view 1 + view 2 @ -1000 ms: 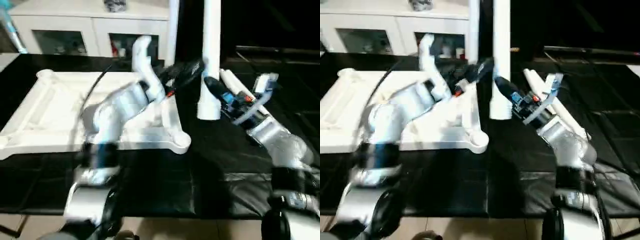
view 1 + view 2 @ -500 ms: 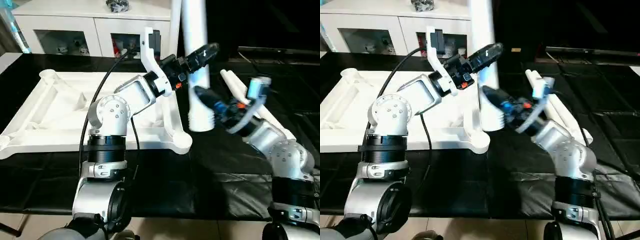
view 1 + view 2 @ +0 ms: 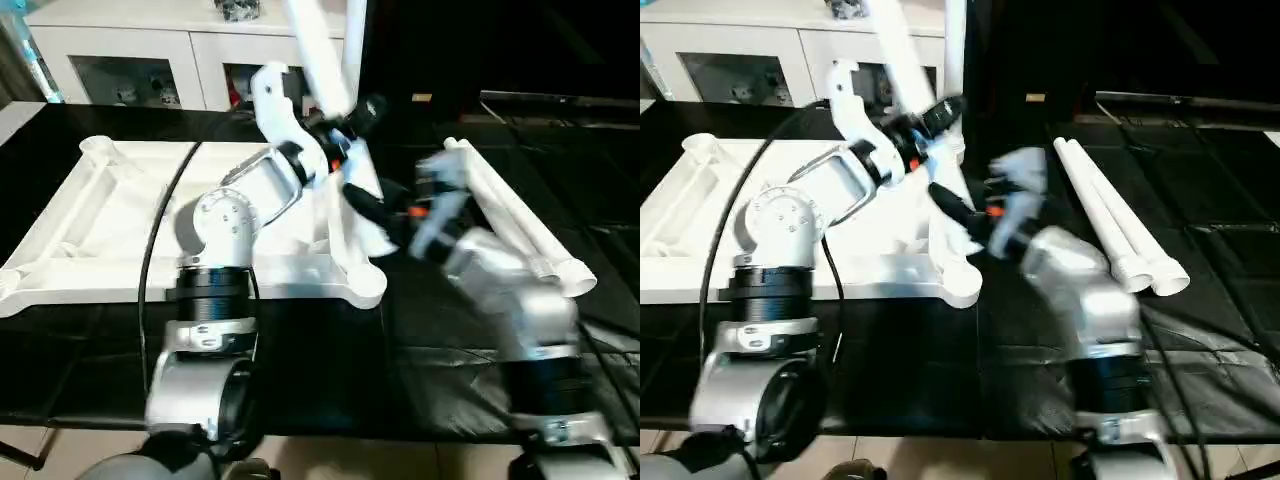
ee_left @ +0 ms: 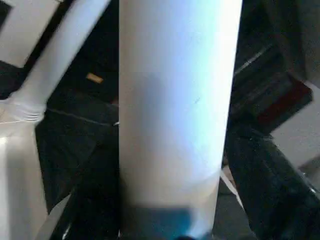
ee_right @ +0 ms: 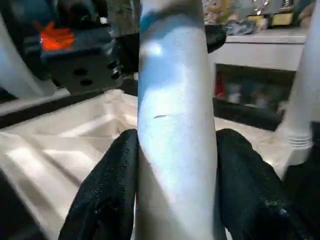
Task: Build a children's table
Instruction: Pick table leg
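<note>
I am holding one white table leg (image 3: 322, 55) with both of my grippers. My left gripper (image 3: 352, 118) is closed around the leg higher up. My right gripper (image 3: 372, 212) is closed around it lower down (its two black fingers (image 5: 107, 187) press on each side of the leg). The leg leans, with its top tipped to the left and far side. Its bottom end is near the right edge of the table top (image 3: 95, 225).

The table top lies upside down on the black table (image 3: 440, 340), on my left side. Its ribs face up. One leg (image 3: 352, 30) already stands up at the far right corner. Two more legs (image 3: 1110, 225) lie side by side on the black table, on my right. A white cabinet (image 3: 150, 60) with glass doors stands far behind.
</note>
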Robot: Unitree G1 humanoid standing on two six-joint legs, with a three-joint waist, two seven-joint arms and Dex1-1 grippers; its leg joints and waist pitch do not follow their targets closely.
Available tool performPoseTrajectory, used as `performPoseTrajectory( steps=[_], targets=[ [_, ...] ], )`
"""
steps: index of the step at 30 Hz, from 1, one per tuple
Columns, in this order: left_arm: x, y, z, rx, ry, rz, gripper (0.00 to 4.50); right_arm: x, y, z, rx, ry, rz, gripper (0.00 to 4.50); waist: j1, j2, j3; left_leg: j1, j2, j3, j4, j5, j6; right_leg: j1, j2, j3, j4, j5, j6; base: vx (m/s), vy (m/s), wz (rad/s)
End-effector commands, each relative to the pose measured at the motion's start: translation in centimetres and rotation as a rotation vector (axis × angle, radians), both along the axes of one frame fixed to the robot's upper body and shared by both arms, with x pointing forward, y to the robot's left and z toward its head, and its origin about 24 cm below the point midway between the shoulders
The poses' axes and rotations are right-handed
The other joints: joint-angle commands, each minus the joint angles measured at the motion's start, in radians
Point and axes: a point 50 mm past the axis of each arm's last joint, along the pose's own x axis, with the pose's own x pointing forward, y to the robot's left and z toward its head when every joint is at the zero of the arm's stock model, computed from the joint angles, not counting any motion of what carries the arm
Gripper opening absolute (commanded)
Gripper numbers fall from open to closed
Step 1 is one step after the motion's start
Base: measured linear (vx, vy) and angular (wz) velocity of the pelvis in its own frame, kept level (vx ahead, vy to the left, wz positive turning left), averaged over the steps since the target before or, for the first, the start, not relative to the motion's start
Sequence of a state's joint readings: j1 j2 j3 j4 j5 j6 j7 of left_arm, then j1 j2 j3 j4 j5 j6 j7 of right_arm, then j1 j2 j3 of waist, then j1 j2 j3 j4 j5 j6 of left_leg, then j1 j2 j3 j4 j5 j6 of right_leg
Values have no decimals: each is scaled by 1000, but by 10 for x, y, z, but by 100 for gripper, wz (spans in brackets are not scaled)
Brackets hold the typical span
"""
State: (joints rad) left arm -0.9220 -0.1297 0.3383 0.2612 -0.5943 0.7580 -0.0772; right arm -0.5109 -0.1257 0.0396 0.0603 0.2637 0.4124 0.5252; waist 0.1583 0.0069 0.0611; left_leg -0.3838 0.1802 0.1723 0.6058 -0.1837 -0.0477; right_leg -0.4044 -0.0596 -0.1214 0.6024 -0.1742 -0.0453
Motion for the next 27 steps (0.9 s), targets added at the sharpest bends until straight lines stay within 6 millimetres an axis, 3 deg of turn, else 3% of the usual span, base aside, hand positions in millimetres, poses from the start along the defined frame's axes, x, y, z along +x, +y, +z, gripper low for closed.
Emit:
performPoseTrajectory(
  steps=[1, 6, 17, 19, 24, 27],
  targets=[
    [-1, -13, 9, -17, -9, -7, 309, -1, 5, 3, -20, -26, -10, 188, -4, 0, -84, 13, 55, -26, -59, -79, 50, 67, -100, 66, -74, -164, -94, 0, 0, 0],
    [-1, -13, 4, 0, 24, 47, 269, -1, 11, 4, -36, -54, -34, 188, -13, 4, -83, 15, 56, -27, -61, -97, 50, 67, -100, 66, -75, -167, -100, 0, 0, 0],
    [2, -7, 5, 0, 35, 107, 194, 0, 14, 3, -57, -67, -41, 188, -18, -2, -82, 15, 55, -25, -60, -92, 57, 66, -100, 67, -74, -170, -99, 0, 0, 0],
    [3, -5, 6, 12, 18, 116, 190, 0, 14, 3, -47, -61, -37, 258, -18, -3, -82, 15, 55, -25, -60, -92, 59, 66, -101, 67, -75, -173, -99, 0, 0, 0],
    [9, 8, 9, 96, -43, 154, 188, -3, 11, 9, 41, -54, 34, 288, -17, 1, -82, 14, 55, -26, -59, -89, 66, 67, -101, 67, -74, -170, -94, 0, 0, 0],
    [13, 18, 12, 171, -106, 137, 187, -5, -2, 18, 98, -53, 71, 308, -15, 0, -83, 16, 54, -26, -61, -96, 70, 67, -98, 67, -78, -188, -69, 0, 0, 0]
  ],
)
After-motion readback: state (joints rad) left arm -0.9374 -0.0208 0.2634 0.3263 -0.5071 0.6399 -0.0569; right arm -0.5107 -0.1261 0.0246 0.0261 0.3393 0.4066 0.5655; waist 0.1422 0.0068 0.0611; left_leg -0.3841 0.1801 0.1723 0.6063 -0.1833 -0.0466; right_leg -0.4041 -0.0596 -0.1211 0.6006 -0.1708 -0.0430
